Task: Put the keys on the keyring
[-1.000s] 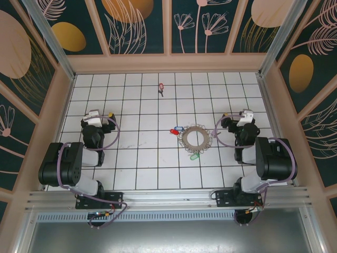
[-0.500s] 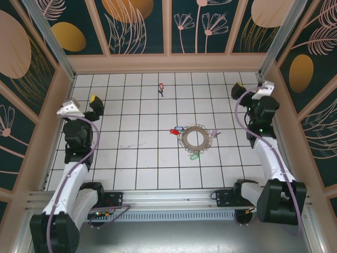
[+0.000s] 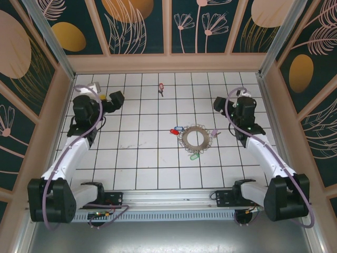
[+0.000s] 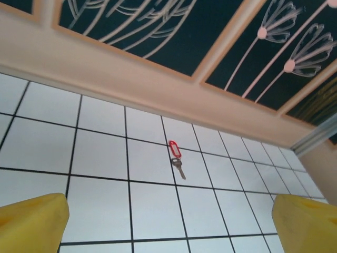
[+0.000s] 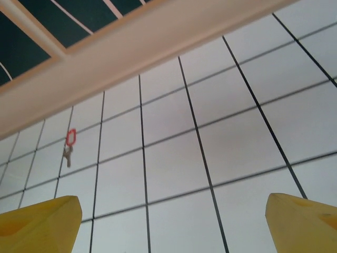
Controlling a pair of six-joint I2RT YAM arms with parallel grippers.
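The keyring (image 3: 196, 138) lies flat on the table (image 3: 137, 158), a little right of its middle. Red and blue keys (image 3: 176, 130) lie at its left rim, a green key (image 3: 195, 156) on its near side and a purple key (image 3: 213, 133) on its right. A lone red key (image 3: 161, 88) lies by the far edge. The left pincer (image 3: 110, 97) is toward the far left corner and the right pincer (image 3: 224, 103) toward the far right. Both stand wide, with their yellow pads (image 4: 31, 221) far apart, and hold nothing.

Keys (image 3: 178, 129) beside grey keyring (image 3: 185, 139) (red one (image 3: 161, 88) apart)
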